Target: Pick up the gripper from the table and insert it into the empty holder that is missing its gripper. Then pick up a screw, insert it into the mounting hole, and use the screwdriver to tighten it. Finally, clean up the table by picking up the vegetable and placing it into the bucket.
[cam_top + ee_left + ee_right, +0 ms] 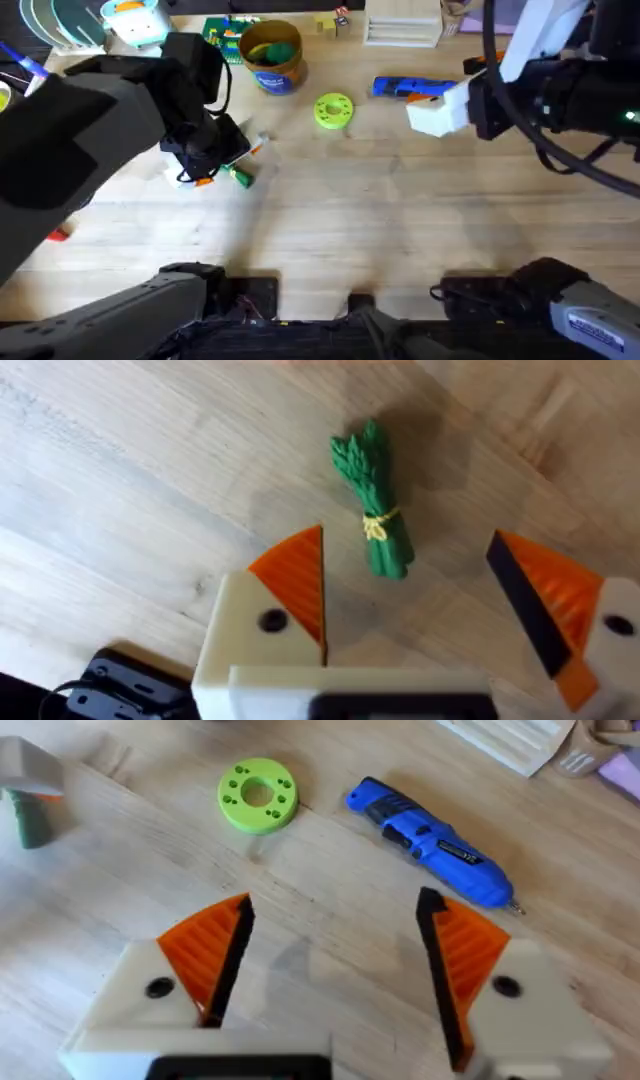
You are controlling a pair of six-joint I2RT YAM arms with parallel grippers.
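Your left gripper hangs wide open with the vegetable lying on the table just ahead between its fingers, so descend centred, then close gently.

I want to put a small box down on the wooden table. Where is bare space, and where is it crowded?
The wide bare wood in front of the lime-green round disc and the chunky blue powered screwdriver is free. It is crowded near the yellow-orange cylindrical tub and where the left gripper hangs over the small green leafy toy vegetable.
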